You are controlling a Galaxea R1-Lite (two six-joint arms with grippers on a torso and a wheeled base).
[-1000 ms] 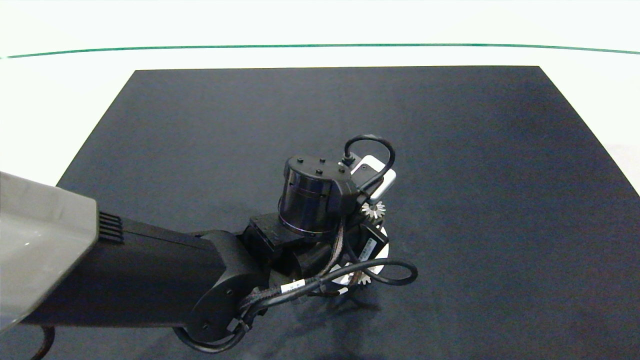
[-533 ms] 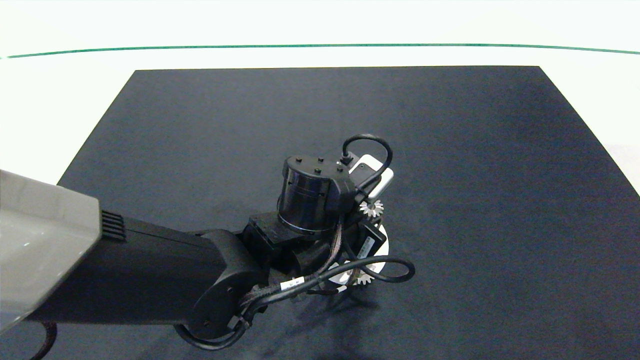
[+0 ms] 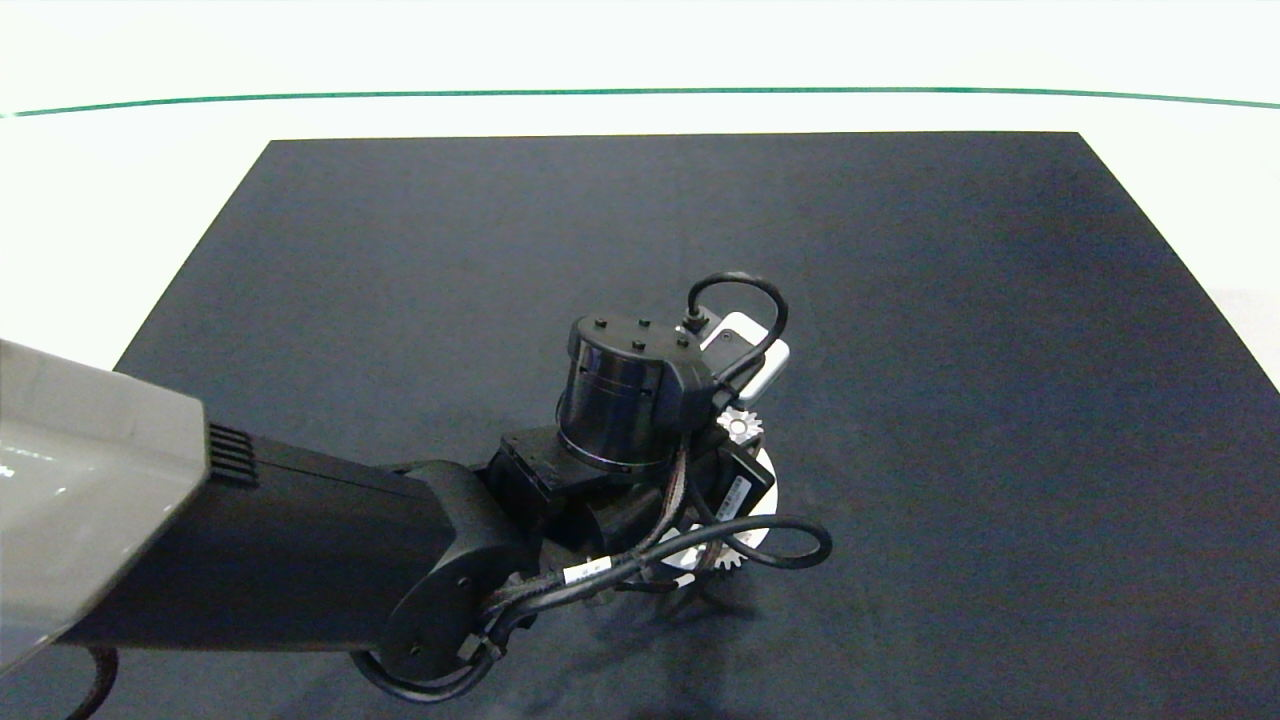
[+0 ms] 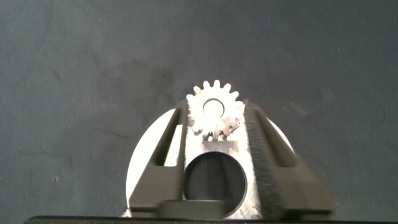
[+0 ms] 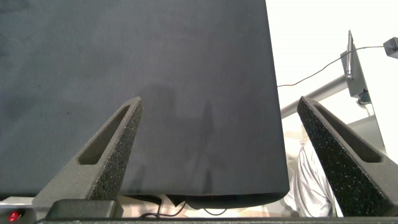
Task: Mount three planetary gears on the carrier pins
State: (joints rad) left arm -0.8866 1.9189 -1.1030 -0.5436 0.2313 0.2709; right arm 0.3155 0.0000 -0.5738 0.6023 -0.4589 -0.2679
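A small silvery planetary gear [image 4: 214, 118] sits between the fingers of my left gripper [image 4: 215, 116], which is shut on it by its toothed sides. It lies over the rim of the white disc [image 4: 146, 168], just beyond the large centre hole [image 4: 211, 186]. A pale round patch fills the gear's centre hole; I cannot tell whether it is a carrier pin. From above, this gear [image 3: 741, 425] peeks out beside the left wrist. A second gear [image 3: 730, 557] rests on the near edge of the disc [image 3: 766, 492]. The remaining pins are hidden under the arm. My right gripper [image 5: 219, 102] is open with nothing between its fingers.
The disc lies on a black mat [image 3: 950, 300] on a white table with a green line [image 3: 640, 92] at the far side. The left wrist's cable loop [image 3: 790, 545] hangs over the disc. The right gripper hovers near the mat's edge [image 5: 273, 155], outside the head view.
The held gear and the left wrist have hardly moved. The gear on the disc's near edge has stayed in place.
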